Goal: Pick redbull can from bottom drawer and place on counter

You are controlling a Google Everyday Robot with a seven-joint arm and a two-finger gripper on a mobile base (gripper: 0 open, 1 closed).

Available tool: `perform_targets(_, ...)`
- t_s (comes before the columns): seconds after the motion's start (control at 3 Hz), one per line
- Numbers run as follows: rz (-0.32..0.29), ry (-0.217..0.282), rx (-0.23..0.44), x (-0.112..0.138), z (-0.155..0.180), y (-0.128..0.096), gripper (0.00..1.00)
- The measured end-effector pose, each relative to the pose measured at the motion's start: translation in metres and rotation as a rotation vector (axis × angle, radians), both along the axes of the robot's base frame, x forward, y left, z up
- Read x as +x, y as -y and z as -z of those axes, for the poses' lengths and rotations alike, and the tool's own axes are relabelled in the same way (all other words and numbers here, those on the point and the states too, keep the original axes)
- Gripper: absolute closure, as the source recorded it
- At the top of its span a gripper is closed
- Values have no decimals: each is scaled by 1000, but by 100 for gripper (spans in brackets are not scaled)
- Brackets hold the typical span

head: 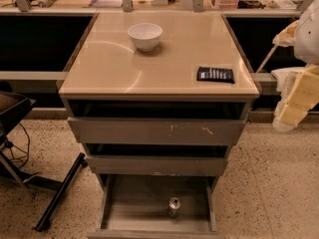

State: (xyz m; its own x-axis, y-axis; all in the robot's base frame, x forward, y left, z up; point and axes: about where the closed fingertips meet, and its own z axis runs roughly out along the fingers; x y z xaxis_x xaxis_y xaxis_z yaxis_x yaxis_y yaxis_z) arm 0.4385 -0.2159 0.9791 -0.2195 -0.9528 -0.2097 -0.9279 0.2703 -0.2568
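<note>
Redbull can (174, 206) stands upright on the floor of the open bottom drawer (132, 203), slightly right of middle. On the counter (109, 68) I see a white bowl (145, 36) and a dark packet (215, 74). My gripper (297, 101) hangs at the right edge, beside the cabinet and well apart from the can. It stands wide open.

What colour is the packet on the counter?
Packet black, white print, in camera view; gripper at right edge.

Glossy tan squarish counter (159, 68)
Round white bowl (145, 36) on it; flat black packet (215, 74) front-right of the bowl; pale gripper (286, 116) farther right, off the counter.
</note>
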Motion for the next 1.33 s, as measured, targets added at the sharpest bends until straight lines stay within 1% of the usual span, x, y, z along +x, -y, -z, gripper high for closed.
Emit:
perform_targets(0.33,0,0,0,0,0,0,0)
perform_targets(0.67,-4,-3,36,-2,19,-3,0)
perform_targets(1.0,20,-70,181,-10,94,-4,0)
perform_targets(1.33,81,-134,391,-34,187,-4,0)
